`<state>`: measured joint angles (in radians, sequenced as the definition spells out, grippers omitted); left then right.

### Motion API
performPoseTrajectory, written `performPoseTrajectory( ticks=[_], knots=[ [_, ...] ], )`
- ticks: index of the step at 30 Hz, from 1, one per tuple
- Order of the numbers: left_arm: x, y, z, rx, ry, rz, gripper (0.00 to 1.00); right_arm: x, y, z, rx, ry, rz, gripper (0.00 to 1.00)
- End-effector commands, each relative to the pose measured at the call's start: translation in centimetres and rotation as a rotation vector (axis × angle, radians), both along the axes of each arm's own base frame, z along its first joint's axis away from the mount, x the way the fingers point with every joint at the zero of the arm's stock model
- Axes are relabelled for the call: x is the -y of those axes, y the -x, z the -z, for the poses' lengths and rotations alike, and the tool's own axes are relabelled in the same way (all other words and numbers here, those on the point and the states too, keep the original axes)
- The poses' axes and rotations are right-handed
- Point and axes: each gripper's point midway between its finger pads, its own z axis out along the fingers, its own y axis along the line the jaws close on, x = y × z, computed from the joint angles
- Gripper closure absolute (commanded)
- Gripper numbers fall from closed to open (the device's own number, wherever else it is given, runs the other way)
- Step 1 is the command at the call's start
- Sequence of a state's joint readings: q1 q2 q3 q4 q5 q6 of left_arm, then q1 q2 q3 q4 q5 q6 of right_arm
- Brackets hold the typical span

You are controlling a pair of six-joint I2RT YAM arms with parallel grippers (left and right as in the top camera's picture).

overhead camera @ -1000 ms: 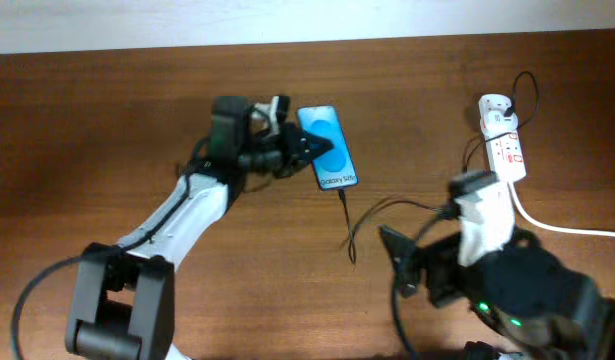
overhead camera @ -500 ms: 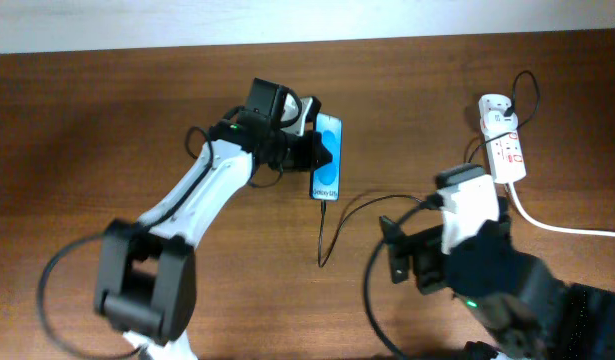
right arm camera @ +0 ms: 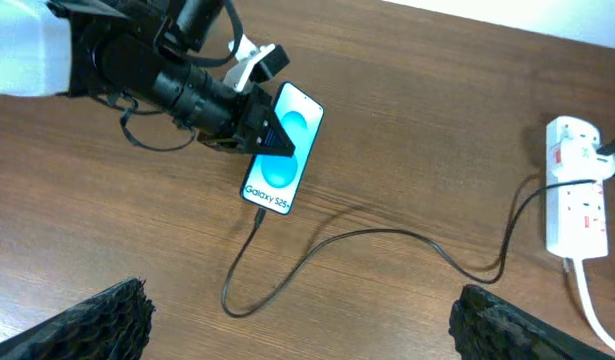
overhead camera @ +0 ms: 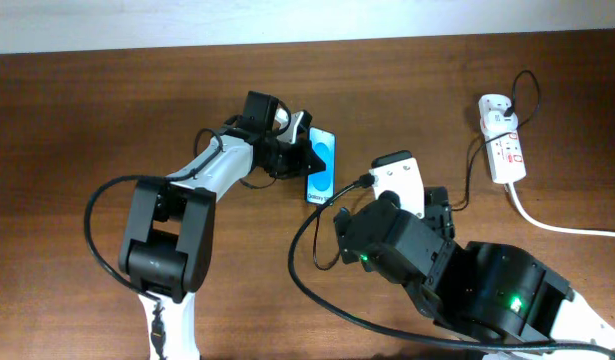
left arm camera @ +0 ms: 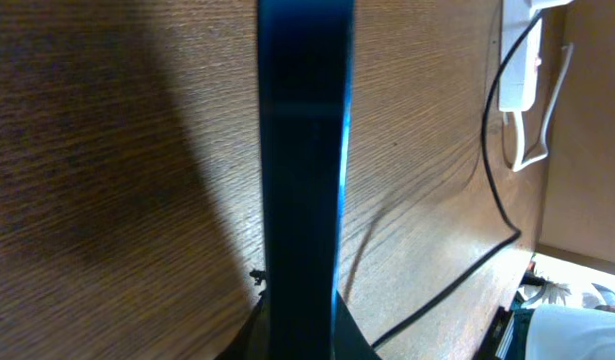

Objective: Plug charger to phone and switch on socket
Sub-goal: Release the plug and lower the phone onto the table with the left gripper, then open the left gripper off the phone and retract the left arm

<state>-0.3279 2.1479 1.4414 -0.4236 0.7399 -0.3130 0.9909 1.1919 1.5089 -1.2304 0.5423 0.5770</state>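
Clamping the phone [right arm camera: 283,150] in the left gripper [right arm camera: 259,128], tilting it up from the table [right arm camera: 437,100], left of centre. Hanging the right gripper [right arm camera: 305,322] above, fingers spread wide, carrying nothing. Trailing the charger [right arm camera: 387,236] in a slack curve from the phone's lower end to the socket [right arm camera: 567,185] at far right; impossible telling whether its tip is fully seated. Risking, by judgement: snagging the slack cable while reaching toward the socket and tugging the tip loose; letting the tilted phone slip. Counting: one phone, one charger, one socket, two grippers.
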Motion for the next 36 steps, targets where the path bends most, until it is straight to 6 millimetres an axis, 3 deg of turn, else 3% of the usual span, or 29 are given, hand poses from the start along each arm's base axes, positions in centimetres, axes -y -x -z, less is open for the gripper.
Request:
performPoseTrajectory(
  ticks=[1, 11, 13, 17, 19, 26, 27, 28, 29, 30, 36],
  knots=[
    [0.1, -0.4, 1.6, 0.003, -0.01, 0.014, 1.0, 0.4, -0.1, -0.6, 0.013, -0.031, 0.036, 0.01],
    [-0.1, 0.8, 6.3, -0.093, -0.042, 0.019, 0.98, 0.5, -0.1, -0.5, 0.006, -0.051, 0.061, 0.02],
    [-0.2, 1.1, 7.4, -0.122, -0.049, 0.013, 0.88, 0.6, -0.1, -0.4, 0.004, -0.047, 0.061, 0.01],
    [-0.2, 1.1, 7.6, -0.142, -0.051, -0.003, 0.7, 0.7, 0.0, -0.4, 0.002, -0.041, 0.062, 0.02],
    [-0.4, 1.0, 7.8, -0.139, -0.067, -0.012, 0.53, 0.7, -0.1, -0.4, 0.003, -0.039, 0.063, 0.01],
    [-1.6, 1.1, 8.8, -0.213, -0.147, -0.109, 0.32, 1.3, -0.1, -0.3, 0.009, -0.01, 0.078, 0.01],
    [-1.7, 1.2, 8.9, -0.22, -0.149, -0.111, 0.26, 1.4, -0.1, -0.3, 0.009, -0.01, 0.079, 0.01],
    [-1.9, 1.5, 9.0, -0.237, -0.162, -0.116, 0.11, 1.3, -0.1, -0.3, 0.009, -0.01, 0.079, 0.01],
    [-2.2, 1.8, 9.3, -0.259, -0.184, -0.132, 0.04, 1.3, -0.1, -0.3, 0.009, -0.01, 0.079, 0.01],
    [-2.5, 2.0, 9.5, -0.277, -0.205, -0.149, 0.0, 1.3, -0.1, -0.3, 0.009, -0.01, 0.079, 0.01],
    [-4.0, 2.1, 9.6, -0.323, -0.31, -0.207, 0.01, 1.3, -0.1, -0.3, 0.01, -0.011, 0.079, 0.02]
  ],
)
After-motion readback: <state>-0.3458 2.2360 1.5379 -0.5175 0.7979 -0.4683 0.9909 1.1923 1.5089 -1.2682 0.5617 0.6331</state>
